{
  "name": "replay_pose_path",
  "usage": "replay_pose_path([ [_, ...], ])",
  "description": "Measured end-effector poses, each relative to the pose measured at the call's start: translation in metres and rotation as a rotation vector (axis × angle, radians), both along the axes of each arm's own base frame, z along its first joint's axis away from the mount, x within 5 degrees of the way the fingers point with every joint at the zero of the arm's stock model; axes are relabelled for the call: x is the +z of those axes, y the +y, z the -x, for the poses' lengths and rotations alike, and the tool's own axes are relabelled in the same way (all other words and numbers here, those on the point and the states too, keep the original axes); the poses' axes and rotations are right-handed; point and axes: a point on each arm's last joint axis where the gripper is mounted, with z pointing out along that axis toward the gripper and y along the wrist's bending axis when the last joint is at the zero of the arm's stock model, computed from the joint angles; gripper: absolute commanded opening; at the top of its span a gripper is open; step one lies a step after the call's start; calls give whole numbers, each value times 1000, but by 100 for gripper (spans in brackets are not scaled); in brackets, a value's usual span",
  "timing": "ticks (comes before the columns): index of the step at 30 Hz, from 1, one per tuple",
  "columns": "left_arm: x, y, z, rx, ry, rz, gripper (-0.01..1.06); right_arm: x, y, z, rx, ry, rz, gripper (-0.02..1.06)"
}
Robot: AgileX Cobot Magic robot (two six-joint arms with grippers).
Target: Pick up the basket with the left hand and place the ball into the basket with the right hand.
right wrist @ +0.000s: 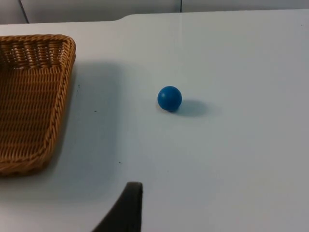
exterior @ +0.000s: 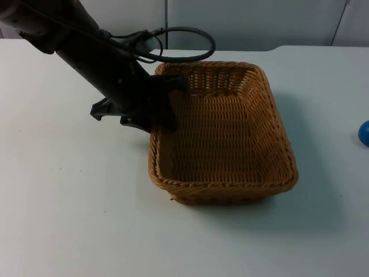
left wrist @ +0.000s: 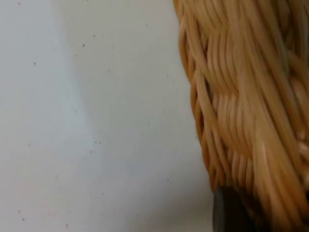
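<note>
Left gripper (exterior: 167,101) sits at the basket (exterior: 222,133) rim, on its left wall near the far corner; one dark finger (exterior: 176,83) reaches over the rim to the inside, the rest of the gripper against the outside of the wall. From the top view the jaws appear closed on the wicker wall, which runs between them. In the left wrist view the woven wall (left wrist: 246,111) stands right against the black fingertip (left wrist: 227,215), with bare table (left wrist: 96,121) beside it; whether the base rests on the table or is raised cannot be told. Basket is rectangular, tan wicker, open side up, with nothing inside. Beyond the jaws, across the basket and well apart from its right wall, a blue ball (exterior: 364,133) lies on the table at the edge of the top view. Right gripper: one black fingertip (right wrist: 126,208) seen in the right wrist view, held over the table; how far its jaws are open cannot be told. Ahead of that fingertip the ball (right wrist: 169,98) lies alone on the white surface, casting a small shadow, with the basket's corner (right wrist: 34,92) off to one side of it, not touching. Farthest back, the grey wall (exterior: 248,23) closes the table's far edge.
</note>
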Motion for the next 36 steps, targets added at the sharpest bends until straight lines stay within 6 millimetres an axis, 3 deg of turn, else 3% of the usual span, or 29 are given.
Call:
replay_pose_path([
  [6,1,-1,-1,23,7,14,0,0,0,0,0,0,0,104],
  [21,4,0,-3,122,40,25,0,0,0,0,-1,0,2,104],
  [27,35,4,-3,171,7,2,0,0,0,0,-1,0,1,104],
  [30,63,7,-1,191,-32,10,0,0,0,0,-1,0,1,104],
  [32,80,13,1,205,-37,27,0,0,0,0,-1,0,1,104],
  [36,95,29,8,240,-32,39,0,0,0,0,-1,0,1,104],
])
